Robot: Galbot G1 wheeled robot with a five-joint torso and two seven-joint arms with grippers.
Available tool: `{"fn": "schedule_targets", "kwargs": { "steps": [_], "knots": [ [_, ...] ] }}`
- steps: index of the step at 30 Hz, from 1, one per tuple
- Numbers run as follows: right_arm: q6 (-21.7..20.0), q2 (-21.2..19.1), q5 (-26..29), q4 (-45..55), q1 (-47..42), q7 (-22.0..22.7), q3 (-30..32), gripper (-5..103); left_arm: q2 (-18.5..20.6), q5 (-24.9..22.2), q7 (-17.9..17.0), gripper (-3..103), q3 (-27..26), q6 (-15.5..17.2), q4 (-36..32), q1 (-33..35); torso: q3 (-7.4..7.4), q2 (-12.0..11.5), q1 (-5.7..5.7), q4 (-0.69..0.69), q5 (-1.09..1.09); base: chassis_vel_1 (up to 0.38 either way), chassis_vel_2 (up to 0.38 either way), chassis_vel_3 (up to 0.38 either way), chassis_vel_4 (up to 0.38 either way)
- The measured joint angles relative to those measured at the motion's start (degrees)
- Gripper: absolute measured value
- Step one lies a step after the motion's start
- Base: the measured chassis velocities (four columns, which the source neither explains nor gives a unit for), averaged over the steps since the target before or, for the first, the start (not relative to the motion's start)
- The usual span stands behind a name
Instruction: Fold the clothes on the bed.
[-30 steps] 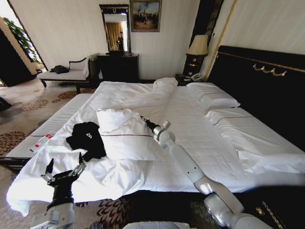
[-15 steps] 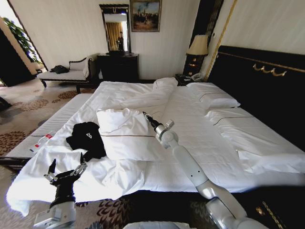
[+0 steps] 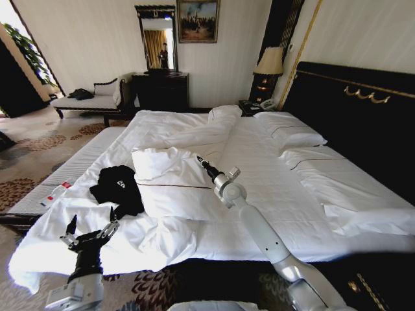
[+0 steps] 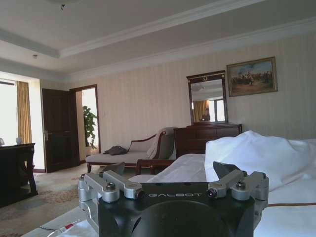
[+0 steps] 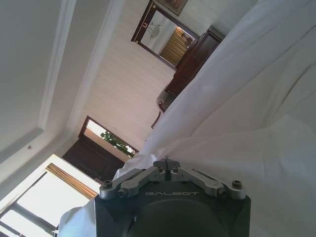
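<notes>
A: Change since a second ago? 
B: Right gripper (image 3: 201, 162) pulled slightly back along folded duvet (image 3: 172, 181), jaws closed, gripping duvet fabric. Left gripper (image 3: 89, 231) still at bed (image 3: 272, 188) edge, jaws open, empty. 
A: Black T-shirt (image 3: 117, 186)? 
B: Crumpled near left gripper, untouched. Folding not begun. Containers: none.

My right gripper (image 3: 200, 161) has drifted a little to the right and nearer over the white duvet (image 3: 175, 184), fingers pinched together. My left gripper (image 3: 89, 228) stayed at the bed's (image 3: 272, 188) near-left edge.
</notes>
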Motion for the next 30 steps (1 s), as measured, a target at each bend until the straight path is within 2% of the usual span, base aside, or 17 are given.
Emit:
{"fn": "schedule_targets", "kwargs": {
  "steps": [6,8,9,12,13,14,15,16,17,18,20,21,24,25,27,28,30],
  "knots": [
    [-0.37,0.26,-1.55,-1.44,0.47,1.22,-0.28,1,0.07,-0.04,-0.05,100,0.10,-0.05,0.11,-0.08,0.00,0.00,0.00,0.00,0.00,0.000,0.000,0.000,0.000],
    [-0.66,0.23,-1.78,-2.36,0.74,1.79,-0.24,4,0.14,-0.04,-0.06,100,0.17,-0.06,0.29,-0.20,0.00,0.00,0.00,0.00,0.00,0.000,0.000,0.000,0.000],
    [-0.83,0.18,-1.68,-2.69,0.83,2.07,-0.16,15,0.20,-0.06,-0.07,100,0.18,-0.06,0.43,-0.30,0.00,0.00,0.01,0.00,0.00,0.000,0.000,0.000,0.000],
    [-1.00,0.15,-0.58,-2.75,0.92,2.36,0.16,15,0.27,-0.12,-0.08,100,0.19,-0.07,0.71,-0.43,0.00,0.00,0.00,0.00,0.00,0.000,0.000,0.000,0.000],
    [-1.07,0.20,0.44,-2.68,0.94,2.47,0.50,26,0.31,-0.14,-0.10,100,0.19,-0.08,0.87,-0.51,0.00,0.00,0.00,0.00,0.00,0.000,0.000,0.000,0.000],
    [-1.17,0.29,1.53,-2.52,0.97,2.57,0.86,26,0.38,-0.17,-0.11,100,0.20,-0.08,1.04,-0.61,0.00,0.00,0.00,0.00,0.00,0.000,0.000,0.000,0.000],
    [-1.28,0.42,2.44,-2.43,1.10,2.65,1.25,37,0.44,-0.20,-0.12,100,0.22,-0.08,1.20,-0.75,0.00,0.00,0.00,-0.01,0.00,0.000,0.000,0.000,0.000],
    [-1.42,0.48,2.78,-2.47,1.23,2.66,1.52,42,0.47,-0.23,-0.12,100,0.24,-0.08,1.30,-0.83,0.00,0.00,0.00,0.00,-0.01,0.000,0.000,0.000,0.000],
    [-1.42,0.48,2.78,-2.47,1.23,2.66,1.52,42,0.47,-0.23,-0.12,100,0.24,-0.08,1.30,-0.83,0.00,0.00,0.00,0.00,-0.01,0.000,0.000,0.000,0.000],
    [-1.72,0.47,2.92,-2.70,1.33,2.70,1.74,47,0.51,-0.29,-0.13,100,0.27,-0.08,1.43,-0.93,0.00,0.00,0.00,0.00,-0.01,0.000,0.000,0.000,0.000],
    [-2.48,0.20,2.93,-2.98,1.36,2.80,1.88,47,0.63,-0.44,-0.14,100,0.28,-0.08,1.63,-1.06,0.00,0.00,0.00,0.00,0.00,0.000,0.000,0.000,0.000],
    [-2.82,0.05,2.92,-3.00,1.36,2.86,1.88,59,0.71,-0.51,-0.15,100,0.27,-0.08,1.72,-1.12,0.00,0.00,0.00,-0.01,0.00,0.000,0.000,0.000,0.000],
    [-3.95,-0.28,2.83,-2.99,1.34,3.31,1.59,64,0.85,-0.81,-0.19,100,0.12,-0.08,1.95,-1.32,0.00,0.00,0.00,-0.01,0.00,0.000,0.000,0.000,0.000],
    [-5.22,-0.49,2.41,-2.98,1.34,4.04,0.96,75,0.94,-0.93,-0.22,100,0.06,-0.08,2.13,-1.47,0.00,0.00,0.00,-0.01,0.00,0.000,0.000,0.000,0.000],
    [-5.60,-0.60,2.19,-2.98,1.35,4.21,0.49,75,0.97,-0.94,-0.23,100,0.06,-0.08,2.23,-1.51,0.00,0.00,0.00,-0.01,0.00,0.000,0.000,0.000,0.000],
    [-6.07,-0.82,1.79,-2.98,1.49,4.25,-0.63,85,1.02,-0.97,-0.23,100,0.06,-0.08,2.39,-1.60,0.00,0.00,0.00,-0.01,0.00,0.000,0.000,0.000,0.000],
    [-6.21,-0.92,1.58,-3.00,1.67,4.10,-1.36,85,1.05,-0.99,-0.23,100,0.06,-0.07,2.48,-1.65,0.00,0.00,0.00,-0.01,-0.01,0.000,0.000,0.000,0.000]
  ]
}}
